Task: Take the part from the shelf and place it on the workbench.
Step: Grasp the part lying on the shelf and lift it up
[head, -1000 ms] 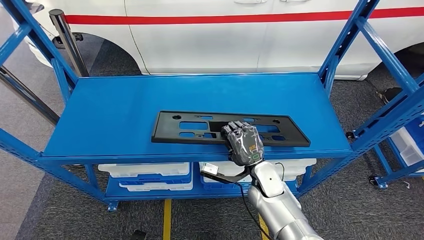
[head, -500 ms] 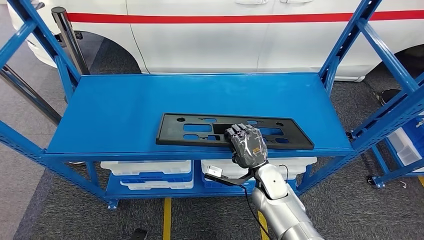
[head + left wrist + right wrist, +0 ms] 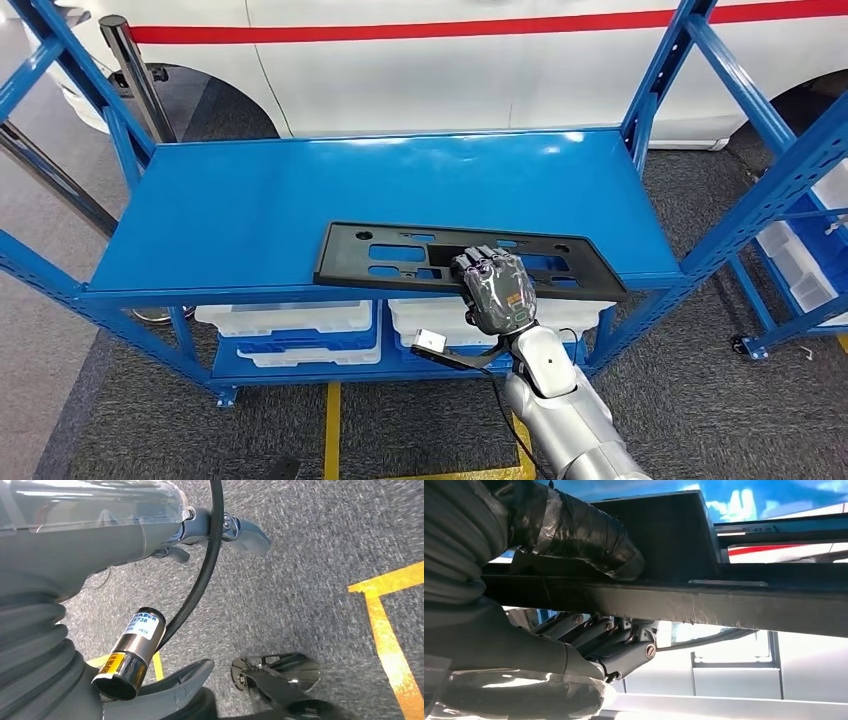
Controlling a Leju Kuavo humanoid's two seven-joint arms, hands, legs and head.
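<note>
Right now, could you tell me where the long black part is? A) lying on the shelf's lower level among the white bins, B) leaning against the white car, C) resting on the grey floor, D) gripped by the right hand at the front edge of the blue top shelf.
D: the right hand grips the black part at the front edge of the blue top shelf, thumb on one face and fingers on the other.

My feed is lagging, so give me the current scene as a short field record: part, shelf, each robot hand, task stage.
part: black flat panel with cutouts, its near right corner past the front edge of the shelf
shelf: blue rack, top deck; white bins on the lower level
right robot hand: grips the part's near edge, fingers over the top, thumb on the other face
left robot hand: hangs over grey carpet, holds nothing visible
background: white car with red stripe
task stage: part gripped, not yet on a workbench
</note>
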